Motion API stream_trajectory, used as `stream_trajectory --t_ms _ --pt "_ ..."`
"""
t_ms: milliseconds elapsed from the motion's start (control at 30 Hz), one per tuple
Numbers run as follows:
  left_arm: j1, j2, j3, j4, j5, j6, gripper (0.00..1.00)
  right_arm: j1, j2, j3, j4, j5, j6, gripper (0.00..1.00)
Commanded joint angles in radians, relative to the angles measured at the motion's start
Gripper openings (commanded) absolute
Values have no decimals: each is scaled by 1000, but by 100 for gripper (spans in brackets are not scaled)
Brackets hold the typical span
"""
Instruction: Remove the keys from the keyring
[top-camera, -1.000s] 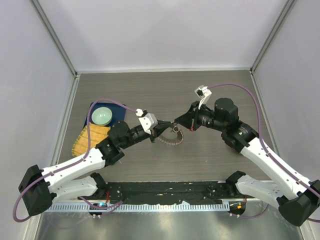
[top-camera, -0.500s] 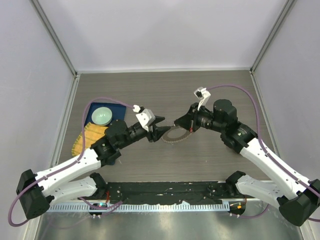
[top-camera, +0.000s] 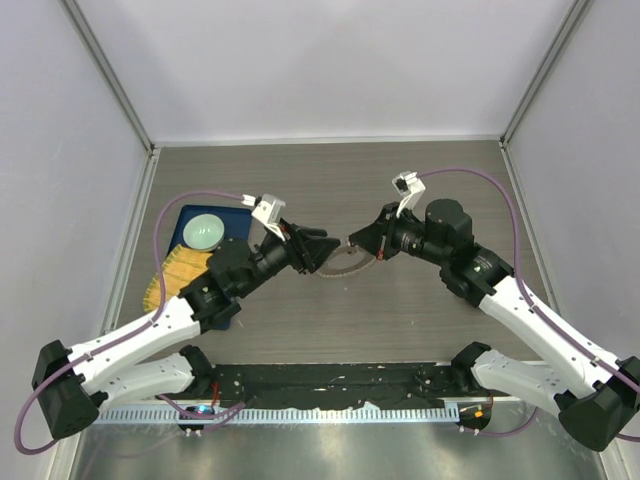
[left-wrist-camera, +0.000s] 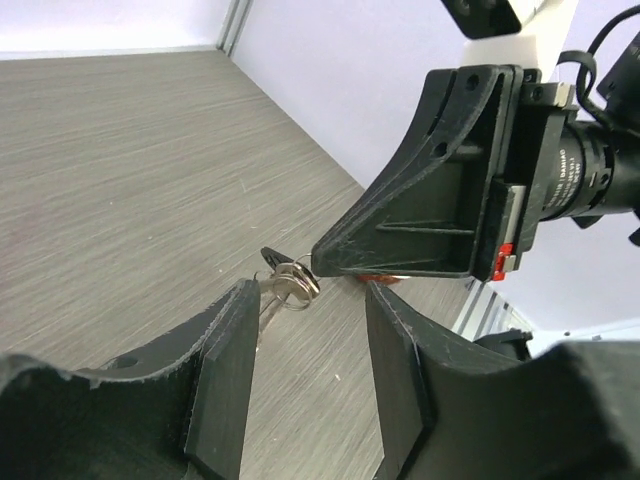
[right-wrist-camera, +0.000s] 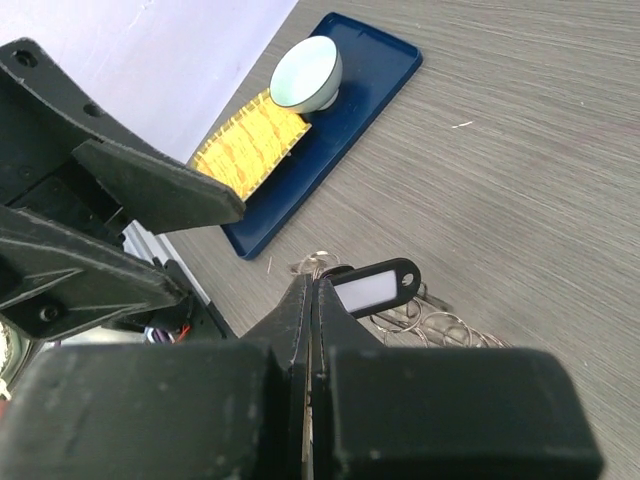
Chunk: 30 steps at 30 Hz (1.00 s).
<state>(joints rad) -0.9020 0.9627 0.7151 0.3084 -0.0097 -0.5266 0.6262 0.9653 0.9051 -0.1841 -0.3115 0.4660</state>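
Observation:
The keyring (top-camera: 343, 267) is a grey-brown toothed arc between the two grippers, well above the table; in the right wrist view it shows as a chain of small rings (right-wrist-camera: 442, 326). My right gripper (top-camera: 352, 243) is shut on a key (right-wrist-camera: 375, 285) with a black head and a pale face, which pokes out beside the jaws (right-wrist-camera: 313, 292). My left gripper (top-camera: 326, 246) is open and empty, its tips facing the right gripper's tip. In the left wrist view the key and small rings (left-wrist-camera: 289, 277) hang at the right gripper's tip, just beyond my open left gripper (left-wrist-camera: 312, 300).
A blue tray (top-camera: 185, 222) with a pale round dish (top-camera: 204, 231) lies at the left, with a yellow woven mat (top-camera: 178, 277) at its near side. They also show in the right wrist view: tray (right-wrist-camera: 362, 85), dish (right-wrist-camera: 305, 72), mat (right-wrist-camera: 250, 142).
My left gripper has let go of the ring area, turned and opened partway. The right gripper has stayed shut, and the ring has shifted slightly farther.

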Motion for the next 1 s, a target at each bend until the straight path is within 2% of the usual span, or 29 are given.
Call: stream_trajectory --t_ms 0,133,400,667,800,967 --pt "-2 -10 -2 69 -44 -41 51 6 9 60 90 48 34 1" --pt "-2 31 -2 107 85 19 52 6 15 71 106 74 54 1" --pt "-2 93 21 129 119 115 52 6 26 84 112 84 62 1" --pt "-3 154 67 81 162 266 46 6 23 86 130 72 74 1" --pt "-18 179 89 83 111 332 45 6 19 69 150 77 88 1" --pt "-64 200 96 110 -62 436 46 4 13 52 172 86 109 1"
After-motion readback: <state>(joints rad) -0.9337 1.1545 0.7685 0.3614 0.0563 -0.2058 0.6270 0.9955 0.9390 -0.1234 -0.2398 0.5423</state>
